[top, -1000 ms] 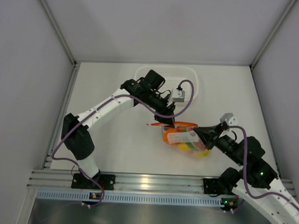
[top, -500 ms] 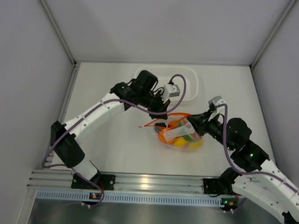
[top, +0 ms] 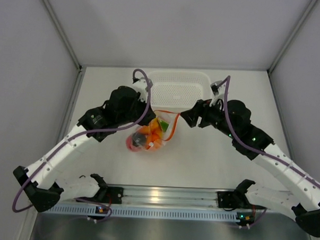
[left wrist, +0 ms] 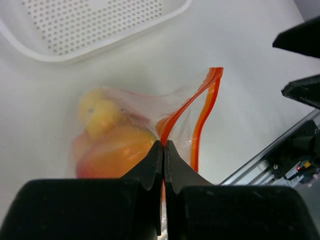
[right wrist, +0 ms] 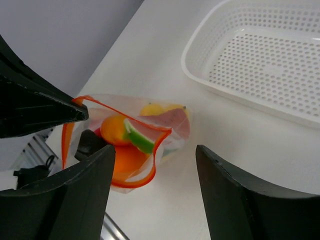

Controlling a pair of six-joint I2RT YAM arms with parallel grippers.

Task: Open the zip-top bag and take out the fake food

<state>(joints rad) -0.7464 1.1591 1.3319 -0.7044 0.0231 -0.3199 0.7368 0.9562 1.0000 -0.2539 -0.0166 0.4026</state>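
Observation:
The zip-top bag (top: pixel 160 131) lies in front of the basket with its orange-red zip strip (right wrist: pixel 159 140) gaping open. My left gripper (left wrist: pixel 163 143) is shut on one side of that strip, and the same gripper (top: pixel 150 119) sits just above the bag in the top view. The fake food (right wrist: pixel 116 130) is inside the bag: orange, yellow, pink, green and dark pieces. My right gripper (right wrist: pixel 154 150) is open and holds nothing. It (top: pixel 184 117) hovers just right of the bag's mouth, apart from it.
A white perforated basket (top: pixel 177 90) stands against the back wall just behind the bag, and its rim (right wrist: pixel 200 82) is close to both grippers. The aluminium rail (top: pixel 156 195) runs along the near edge. Grey walls close in both sides.
Both arms swung back and left, carrying the bag toward the basket. My right gripper let go of the bag and opened. The left gripper closed on the zip strip.

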